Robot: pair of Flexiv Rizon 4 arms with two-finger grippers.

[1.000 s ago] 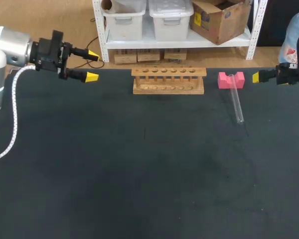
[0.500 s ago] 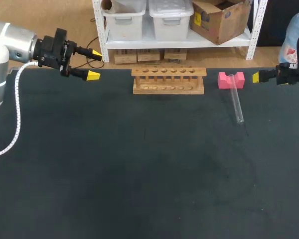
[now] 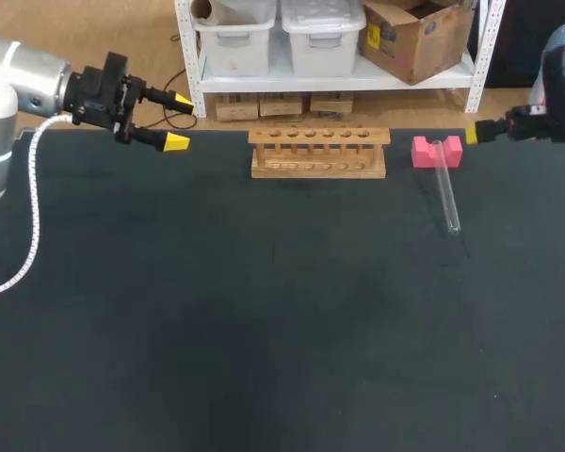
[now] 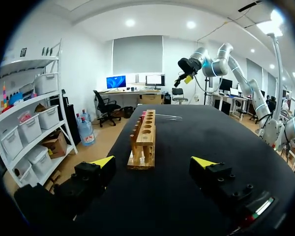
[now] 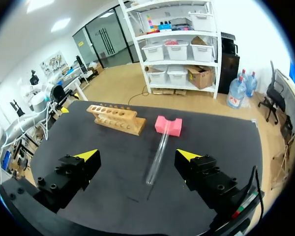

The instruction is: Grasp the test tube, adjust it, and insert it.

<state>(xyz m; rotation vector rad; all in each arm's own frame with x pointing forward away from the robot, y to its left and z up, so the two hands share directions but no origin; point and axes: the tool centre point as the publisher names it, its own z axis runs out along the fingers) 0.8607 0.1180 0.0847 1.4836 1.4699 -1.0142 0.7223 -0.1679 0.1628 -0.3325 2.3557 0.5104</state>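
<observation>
Test tube [image 3: 445, 193] leans on pink block [image 3: 437, 151], right of rack [image 3: 318, 153]; left gripper [image 3: 177, 121] and right gripper [image 5: 137, 155] both spread

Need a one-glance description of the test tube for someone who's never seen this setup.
On the black table, find the wooden rack at the far edge, then the pink block to its right. The test tube lies with one end in that block's notch, the rest on the table. It is the only clear, slender thing there.

Robotics lab: test-tube rack [image 3: 318, 153], black table [image 3: 264, 330].
</observation>
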